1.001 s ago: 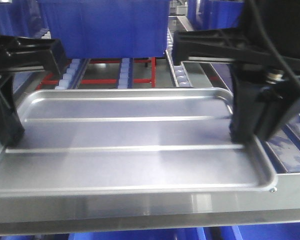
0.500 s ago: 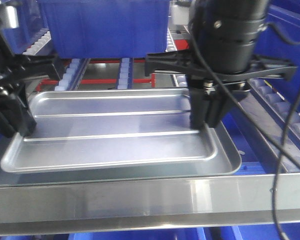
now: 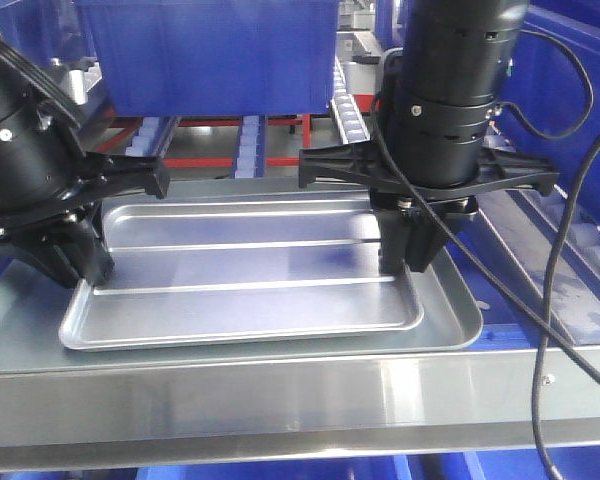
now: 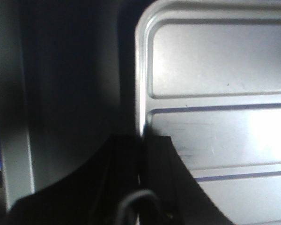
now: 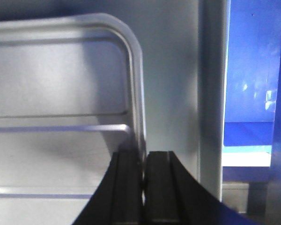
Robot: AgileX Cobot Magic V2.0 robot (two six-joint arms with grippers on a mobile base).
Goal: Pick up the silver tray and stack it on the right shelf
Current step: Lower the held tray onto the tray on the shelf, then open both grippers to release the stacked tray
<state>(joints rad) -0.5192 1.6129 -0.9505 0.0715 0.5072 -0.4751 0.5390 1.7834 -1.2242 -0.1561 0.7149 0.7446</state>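
Observation:
The silver tray (image 3: 245, 270), ridged and shiny, lies level inside a larger plain-floored silver tray (image 3: 452, 312) on the right shelf (image 3: 280, 400). My left gripper (image 3: 77, 268) is shut on the tray's left rim, and the left wrist view shows its jaws (image 4: 141, 143) pinching that rim of the tray (image 4: 215, 122). My right gripper (image 3: 410, 255) is shut on the right rim. In the right wrist view its jaws (image 5: 144, 161) clamp the edge of the tray (image 5: 61, 89). I cannot tell whether the ridged tray's underside touches the larger one.
A big blue bin (image 3: 210, 50) stands on the rack just behind the trays. Lanes of white rollers (image 3: 248, 140) and red bars (image 3: 205, 160) run under it. Blue bins (image 3: 580, 110) sit at the right, and a black cable (image 3: 555, 300) hangs from the right arm.
Both arms have carried the ridged tray away from the camera, past the front lip, and down into the larger tray. Both grippers have kept their hold on the rims.

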